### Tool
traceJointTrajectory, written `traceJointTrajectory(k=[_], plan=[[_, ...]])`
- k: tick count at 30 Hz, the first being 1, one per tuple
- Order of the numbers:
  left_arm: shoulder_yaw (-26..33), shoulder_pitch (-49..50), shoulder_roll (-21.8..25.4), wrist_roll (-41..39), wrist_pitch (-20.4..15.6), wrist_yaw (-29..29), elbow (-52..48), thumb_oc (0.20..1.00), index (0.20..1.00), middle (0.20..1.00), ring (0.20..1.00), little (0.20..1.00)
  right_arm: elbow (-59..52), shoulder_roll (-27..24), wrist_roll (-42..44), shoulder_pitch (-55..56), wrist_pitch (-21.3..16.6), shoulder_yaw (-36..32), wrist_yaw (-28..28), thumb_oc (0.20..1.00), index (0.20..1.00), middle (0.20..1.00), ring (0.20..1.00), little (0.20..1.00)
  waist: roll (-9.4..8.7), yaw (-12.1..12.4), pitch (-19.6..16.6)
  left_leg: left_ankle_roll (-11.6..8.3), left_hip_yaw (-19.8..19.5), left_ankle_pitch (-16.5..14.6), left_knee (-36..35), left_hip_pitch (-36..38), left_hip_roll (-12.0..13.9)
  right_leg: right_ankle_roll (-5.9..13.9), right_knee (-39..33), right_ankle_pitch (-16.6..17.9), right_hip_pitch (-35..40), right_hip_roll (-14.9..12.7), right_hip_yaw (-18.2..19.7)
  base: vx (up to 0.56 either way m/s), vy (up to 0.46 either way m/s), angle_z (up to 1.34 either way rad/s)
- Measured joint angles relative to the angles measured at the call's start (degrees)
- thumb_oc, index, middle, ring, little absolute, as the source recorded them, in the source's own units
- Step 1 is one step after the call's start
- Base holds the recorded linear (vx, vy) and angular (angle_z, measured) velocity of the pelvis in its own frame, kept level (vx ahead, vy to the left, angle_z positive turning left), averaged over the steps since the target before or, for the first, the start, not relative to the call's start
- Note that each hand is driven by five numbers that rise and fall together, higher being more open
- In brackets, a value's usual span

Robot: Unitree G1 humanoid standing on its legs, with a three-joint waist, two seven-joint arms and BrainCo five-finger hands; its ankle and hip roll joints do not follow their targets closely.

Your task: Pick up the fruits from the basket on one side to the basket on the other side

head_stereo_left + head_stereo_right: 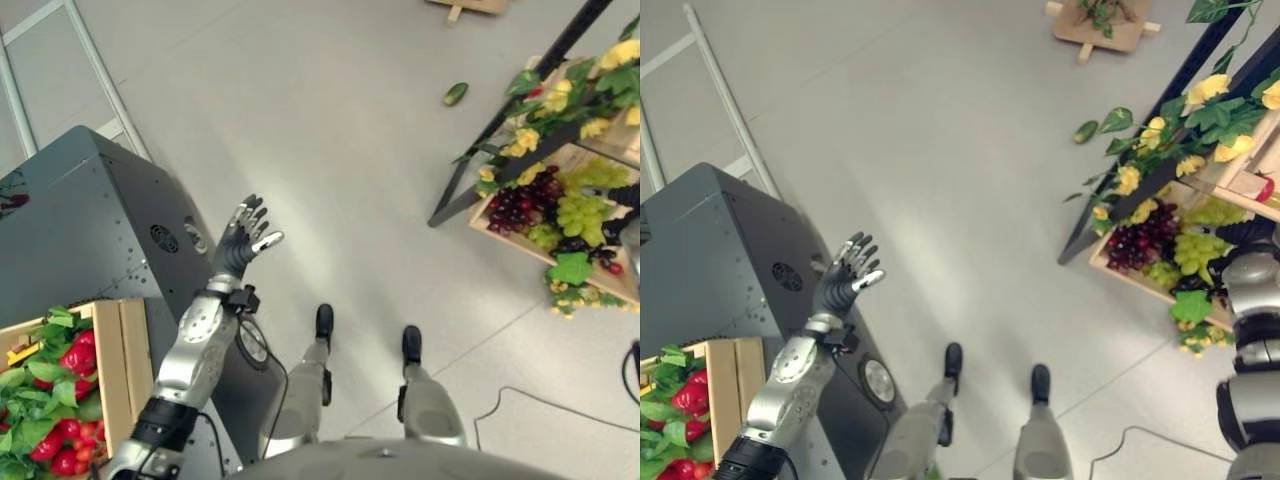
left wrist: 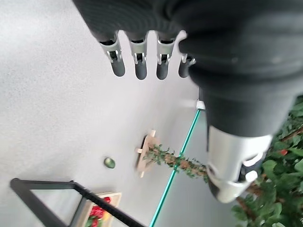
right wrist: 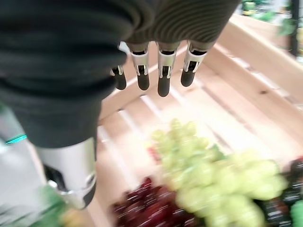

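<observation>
A wooden crate (image 1: 128, 365) at the lower left holds red fruits (image 1: 75, 358) among green leaves. At the right, a second wooden crate (image 1: 600, 275) on a stand carries purple grapes (image 1: 520, 205) and green grapes (image 1: 580, 212). My left hand (image 1: 245, 238) is raised over the floor with its fingers (image 2: 139, 61) straight and open, holding nothing. Over the grape crate hovers my right hand (image 1: 1252, 235); its fingers (image 3: 161, 71) hang straight above the green grapes (image 3: 213, 175) without touching them. A small green fruit (image 1: 455, 94) lies on the floor far ahead.
A dark grey box (image 1: 90, 230) stands next to the left crate. The black frame (image 1: 500, 130) of the stand, hung with yellow flowers (image 1: 525, 140), slants down to the floor. A small wooden stand with a plant (image 1: 1100, 25) sits far ahead.
</observation>
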Motion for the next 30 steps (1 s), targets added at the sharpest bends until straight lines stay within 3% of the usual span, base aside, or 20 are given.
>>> traceJointTrajectory(k=[6, 7, 10, 16, 22, 30], plan=[[2.30, 0.23, -1.50, 0.04, -0.02, 0.19, 0.00, 1.000, 1.000, 1.000, 1.000, 1.000, -16.61, 11.11, 0.04, 9.59, -3.83, -6.24, -0.52, 1.000, 1.000, 1.000, 1.000, 1.000, -1.72, -0.17, 0.89, 0.05, 0.00, 0.07, 0.00, 0.00, -0.10, -0.03, 0.02, 0.02, 0.09, -0.12, -0.03, -0.02, 0.046, 0.02], [2.85, 0.54, -1.47, 0.05, -0.02, 0.17, 0.01, 1.000, 1.000, 1.000, 1.000, 1.000, -21.77, 15.09, 0.04, 12.02, -4.92, -6.99, 0.24, 1.000, 1.000, 1.000, 1.000, 1.000, -2.35, -0.24, 0.84, 0.05, 0.03, 0.07, 0.01, 0.01, -0.10, -0.03, 0.00, 0.02, 0.09, -0.09, -0.04, -0.03, 0.041, 0.00], [3.86, 0.60, -1.60, 0.08, -0.02, 0.08, -0.11, 1.000, 1.000, 1.000, 1.000, 1.000, -23.94, 17.33, 0.43, 13.61, -6.08, -7.26, 2.28, 1.000, 1.000, 1.000, 1.000, 1.000, -3.07, -0.16, 0.80, 0.15, 0.02, 0.15, 0.00, 0.00, -0.20, -0.02, 0.01, 0.03, 0.12, -0.21, 0.01, -0.03, 0.065, 0.01], [6.16, 1.63, -1.92, 0.16, -0.24, 0.59, -0.16, 1.000, 1.000, 1.000, 1.000, 1.000, -35.49, 26.78, 3.62, 21.84, -9.50, -5.65, 8.00, 1.000, 1.000, 1.000, 1.000, 1.000, -5.88, -0.78, -0.40, 0.16, 0.13, 0.15, 0.01, 0.01, -0.39, -0.06, 0.01, 0.08, 0.11, -0.38, 0.17, -0.03, 0.107, 0.00], [7.60, 2.27, -2.01, 0.74, -0.54, 1.21, -0.18, 1.000, 1.000, 1.000, 1.000, 1.000, -38.18, 29.69, 6.39, 26.95, -10.91, -2.54, 12.53, 1.000, 1.000, 1.000, 1.000, 1.000, -7.90, -1.58, -1.58, 0.23, 0.17, 0.20, 0.02, 0.42, -0.51, -0.02, 0.02, 0.11, 0.61, -0.47, 0.15, -0.02, 0.088, 0.02], [12.41, 5.12, -2.89, 1.05, -2.20, 2.17, -1.30, 1.000, 1.000, 1.000, 1.000, 1.000, -34.96, 29.74, 9.38, 35.72, -11.82, -2.03, 17.32, 1.000, 1.000, 1.000, 1.000, 1.000, -8.30, -1.89, -2.52, 0.20, 0.43, 0.13, 0.00, 2.08, -0.57, 0.07, 0.01, 0.06, 2.11, -0.62, 0.40, -0.01, 0.050, -0.01]])
